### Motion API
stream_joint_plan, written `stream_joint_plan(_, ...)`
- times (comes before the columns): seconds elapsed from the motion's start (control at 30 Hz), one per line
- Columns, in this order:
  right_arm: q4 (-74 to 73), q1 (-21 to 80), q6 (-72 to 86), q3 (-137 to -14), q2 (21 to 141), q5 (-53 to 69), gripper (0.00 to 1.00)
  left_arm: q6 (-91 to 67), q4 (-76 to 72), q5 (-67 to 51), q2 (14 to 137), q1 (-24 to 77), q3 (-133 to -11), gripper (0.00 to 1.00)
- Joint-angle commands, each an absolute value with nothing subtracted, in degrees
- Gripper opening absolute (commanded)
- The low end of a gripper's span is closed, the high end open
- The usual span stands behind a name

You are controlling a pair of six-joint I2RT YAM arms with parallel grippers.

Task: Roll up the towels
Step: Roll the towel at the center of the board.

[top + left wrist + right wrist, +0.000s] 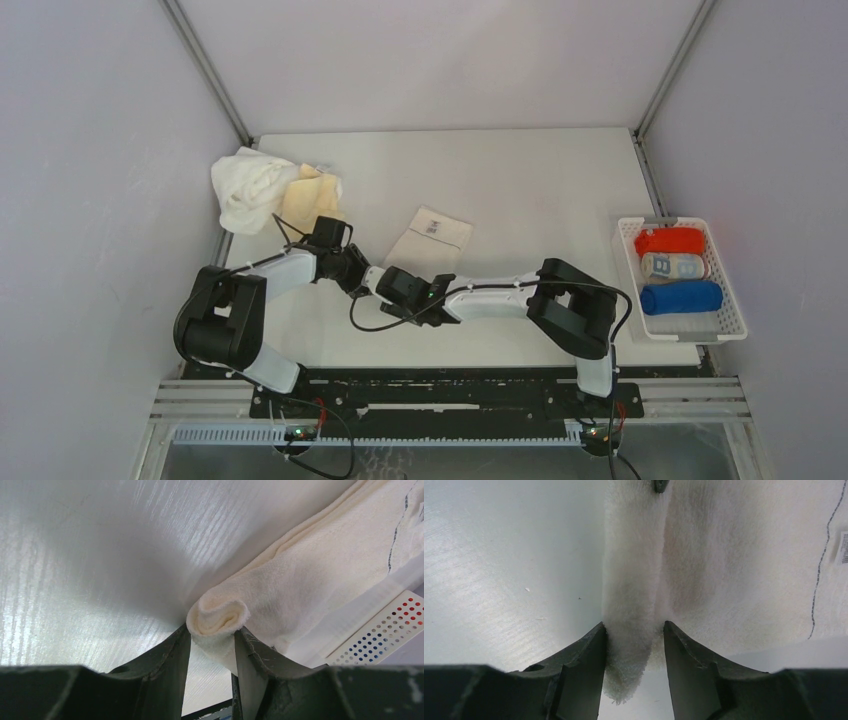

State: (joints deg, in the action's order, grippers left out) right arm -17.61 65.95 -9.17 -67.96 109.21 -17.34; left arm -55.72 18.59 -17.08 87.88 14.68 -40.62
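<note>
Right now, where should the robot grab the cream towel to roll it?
At its near edge, coming from the robot's side, pinching at both ends. That edge is curled into a thick roll, easy to pinch; the rest of the cream towel lies flat on the table.

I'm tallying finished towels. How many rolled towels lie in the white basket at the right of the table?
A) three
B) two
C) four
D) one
A: the basket holds a red roll, a light-blue patterned roll and a royal blue roll, lying side by side.
</note>
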Motion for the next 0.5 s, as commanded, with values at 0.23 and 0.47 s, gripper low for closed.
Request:
stream_joint_plan(0.23, -19.8, 62.4, -4.9, -66.9, 105.7, -1.9, 0.47, -52.4, 24.9, -9.8, 90.4, 15.1, -39.2, 0.45)
stream_joint_plan(0.47, -18.0, 56.3, 1.6, -65.8, 102.9, 12.5, 0.42, -52.4, 24.9, -9.7, 90.4, 15.1, -39.3, 0.45)
